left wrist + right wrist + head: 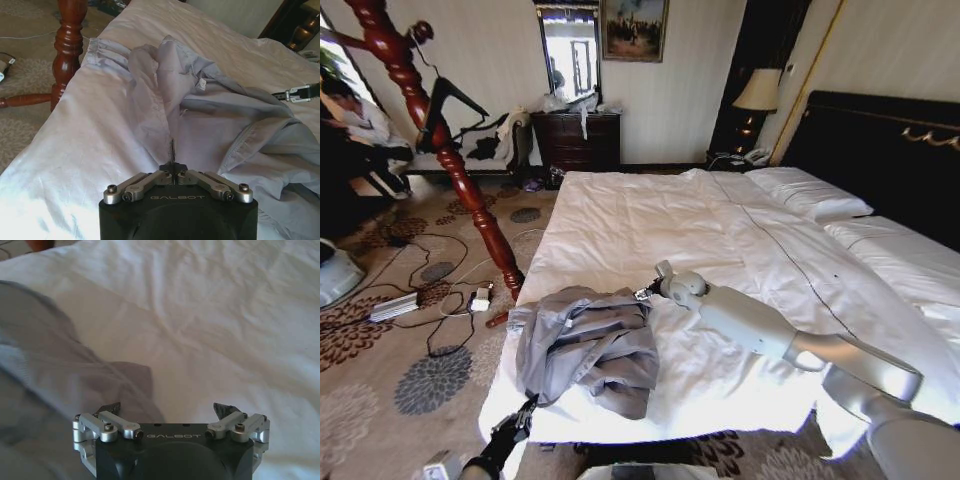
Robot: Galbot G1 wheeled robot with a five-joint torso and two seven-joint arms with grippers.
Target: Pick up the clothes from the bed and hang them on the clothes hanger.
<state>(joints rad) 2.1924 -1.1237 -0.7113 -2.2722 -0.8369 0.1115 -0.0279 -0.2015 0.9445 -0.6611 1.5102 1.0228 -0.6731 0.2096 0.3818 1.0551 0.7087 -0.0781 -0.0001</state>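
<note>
Head view: one clothes point(588, 345), one bed point(720, 230).

Clothes point(588, 345): light grey-blue. Bed point(650, 225): white duvet, black headboard. Carpet point(380, 360), at 9 o'clock: beige with dark floral medallions.

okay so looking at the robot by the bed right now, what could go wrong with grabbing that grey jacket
1. The jacket lies crumpled near the bed corner, so the open right gripper at its edge may pinch duvet along with fabric, or catch only a sleeve.
2. The left gripper sits shut at the near hem; a one-point lift would probably let the garment hang bunched, awkward for the clothes hanger on the wooden stand.
</note>
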